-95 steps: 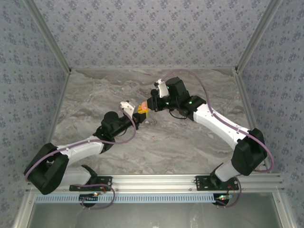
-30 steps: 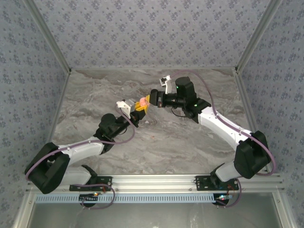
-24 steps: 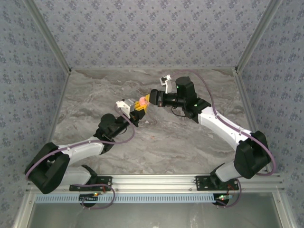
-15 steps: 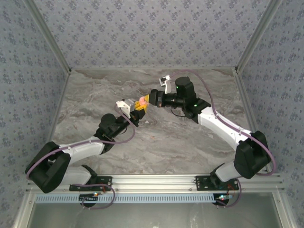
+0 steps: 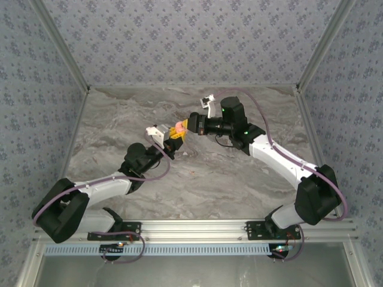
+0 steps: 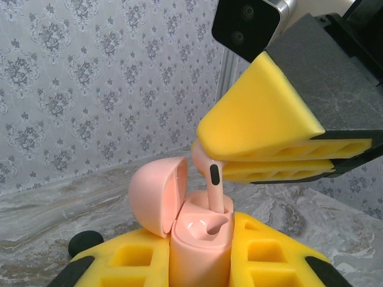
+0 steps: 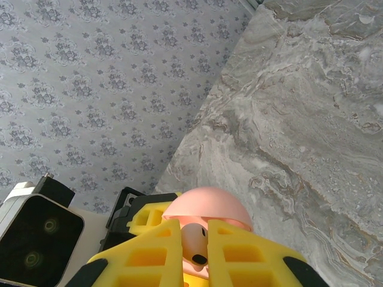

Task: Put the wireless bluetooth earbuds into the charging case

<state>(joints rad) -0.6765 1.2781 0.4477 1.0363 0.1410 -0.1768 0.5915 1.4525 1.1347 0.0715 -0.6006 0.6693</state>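
My left gripper point(image 5: 173, 139) is shut on the charging case point(image 5: 178, 128), a salmon-pink case held upright between its yellow fingers point(image 6: 281, 263) with the lid point(image 6: 157, 194) hinged open to the left. The case body point(image 6: 200, 245) shows two wells. My right gripper point(image 5: 189, 125) is shut on one of the earbuds point(image 6: 213, 179), a pink piece with a black mark on its stem. Its stem reaches down into the far well. In the right wrist view the earbud's head point(image 7: 196, 244) sits pinched between the yellow pads point(image 7: 158, 257), with the case lid point(image 7: 207, 206) just beyond.
The grey marble table point(image 5: 197, 179) lies below both raised grippers. Patterned walls point(image 5: 179, 36) close it in at the back and sides. A metal rail point(image 5: 197, 227) with the arm bases runs along the near edge. The left wrist's camera housing point(image 7: 36, 245) stands close beside my right gripper.
Compared with three seconds ago, my right wrist has turned and both grippers hold the case and earbud slightly further back. Over the last second nothing visibly moves.
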